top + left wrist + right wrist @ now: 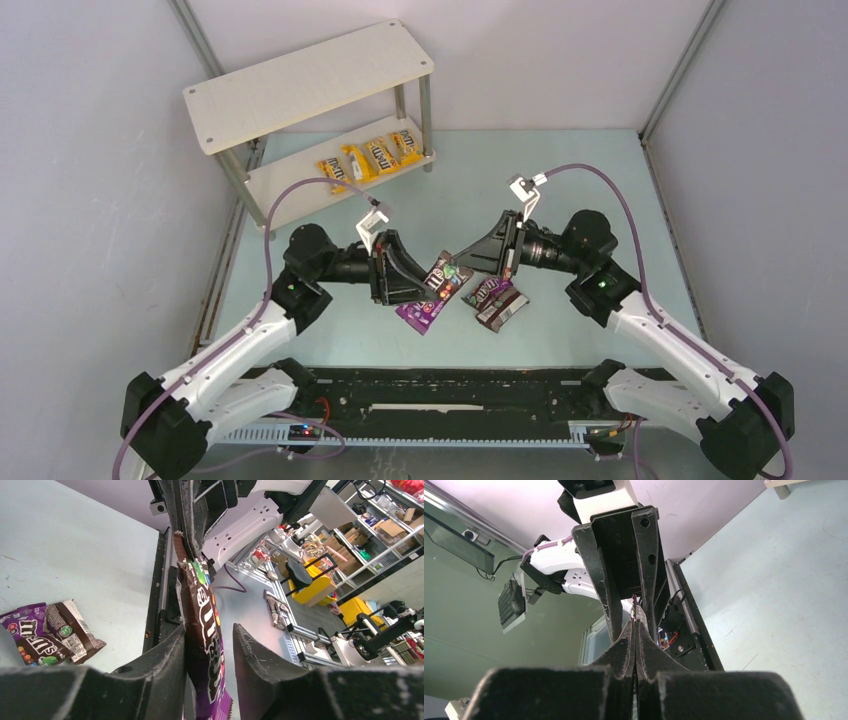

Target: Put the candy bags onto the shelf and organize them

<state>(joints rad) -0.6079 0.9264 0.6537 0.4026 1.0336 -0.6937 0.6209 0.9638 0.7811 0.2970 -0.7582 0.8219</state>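
Close part-open left gripper [210, 640] squarely on glossy purple candy packet [200, 605], held mid-air, before loosening right gripper [636, 630] pinched on one end; then carry toward pale two-tier metal-legged shelf [300, 80].

From high above and behind the arms [250, 340] we look down on the whole table [580, 180], with the held packet [440, 277] small near its middle. Our left wrist camera sits right against that packet, facing past it toward the table's near edge. Our right wrist camera, just as close, meets the packet edge-on from the opposite side. All three views share it.
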